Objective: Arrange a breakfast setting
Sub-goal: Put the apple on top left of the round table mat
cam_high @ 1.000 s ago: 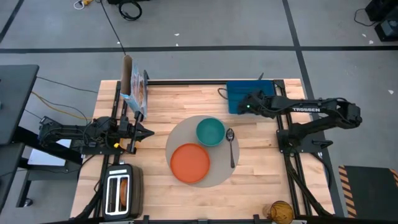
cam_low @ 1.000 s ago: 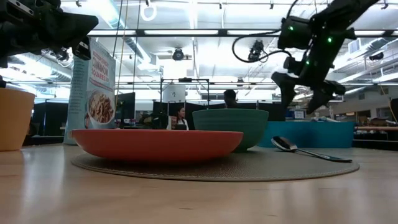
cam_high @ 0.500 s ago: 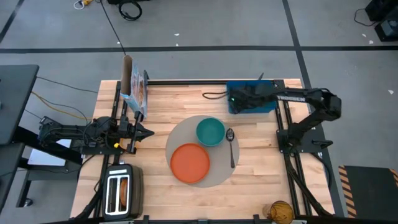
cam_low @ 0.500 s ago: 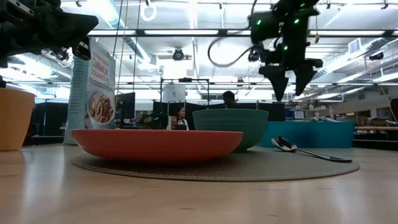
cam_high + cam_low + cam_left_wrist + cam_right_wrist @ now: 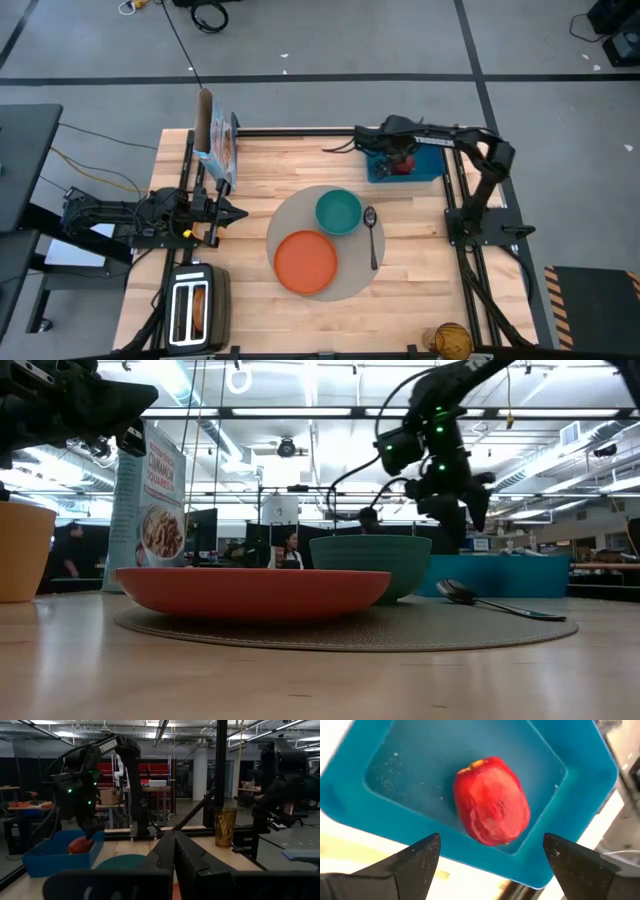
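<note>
I hung my right gripper over the apple lying in the blue tray, fingers spread wide to straddle it; my left gripper waited at the table's edge.

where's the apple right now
The apple lies in the blue tray at the table's far right corner in the high view, directly under the open right gripper, beyond the teal bowl.

toast slice: mostly hidden in toaster | tray: edge-cropped
</note>
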Controlling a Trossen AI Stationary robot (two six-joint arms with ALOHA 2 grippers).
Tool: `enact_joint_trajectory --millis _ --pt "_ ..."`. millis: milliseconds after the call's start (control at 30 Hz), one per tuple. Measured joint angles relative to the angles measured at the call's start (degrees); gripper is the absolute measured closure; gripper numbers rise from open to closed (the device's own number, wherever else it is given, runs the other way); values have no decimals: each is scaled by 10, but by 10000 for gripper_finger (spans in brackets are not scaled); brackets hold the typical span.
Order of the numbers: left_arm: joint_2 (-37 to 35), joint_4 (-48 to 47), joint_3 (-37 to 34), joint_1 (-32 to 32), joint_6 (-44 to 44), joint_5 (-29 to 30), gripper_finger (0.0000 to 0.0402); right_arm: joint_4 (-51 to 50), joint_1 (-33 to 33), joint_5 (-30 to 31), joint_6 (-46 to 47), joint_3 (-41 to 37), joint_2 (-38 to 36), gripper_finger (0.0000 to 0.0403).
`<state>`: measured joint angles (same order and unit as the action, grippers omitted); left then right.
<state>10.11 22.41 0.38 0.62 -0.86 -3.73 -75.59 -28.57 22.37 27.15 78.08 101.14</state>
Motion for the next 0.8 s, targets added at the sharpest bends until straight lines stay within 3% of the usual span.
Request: enact_joint_trajectory --millis 300,800 --pt "0 0 0 0 0 0 392 -31 -31 -15 -110 103 100 44" --pt "0 0 0 0 0 0 392 -80 -54 -15 -149 112 167 44"
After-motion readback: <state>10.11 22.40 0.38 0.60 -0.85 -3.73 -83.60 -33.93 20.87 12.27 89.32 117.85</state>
